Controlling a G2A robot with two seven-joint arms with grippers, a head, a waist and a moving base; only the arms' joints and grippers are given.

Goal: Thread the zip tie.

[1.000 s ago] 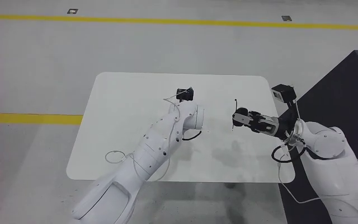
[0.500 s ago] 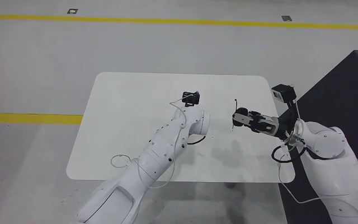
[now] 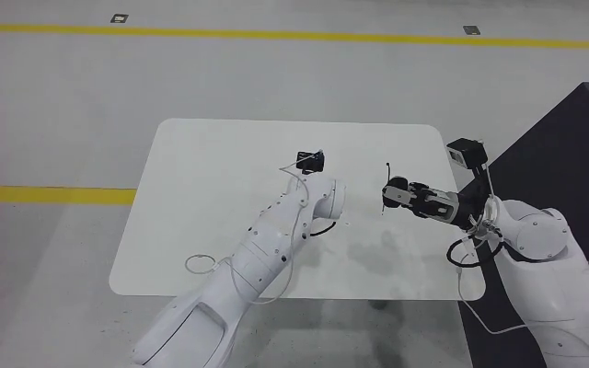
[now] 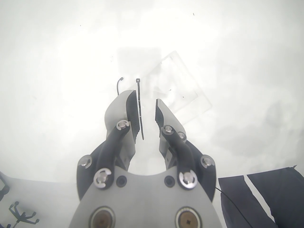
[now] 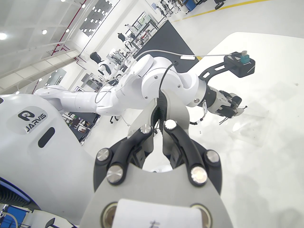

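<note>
A straight black zip tie [image 4: 140, 110] sits inside the open left tool [image 4: 144, 103], along one side. A curved black zip tie [image 5: 163, 78] rises from the clamped right tool [image 5: 161, 110].

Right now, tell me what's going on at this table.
The robot is partway into threading a zip tie. Its right gripper is shut on a black zip tie, holding it up over the white table. The left gripper is down low over a clear sheet, open, with a second zip tie running between its fingers, close against one pad. Neither tie looks looped through anything yet.
</note>
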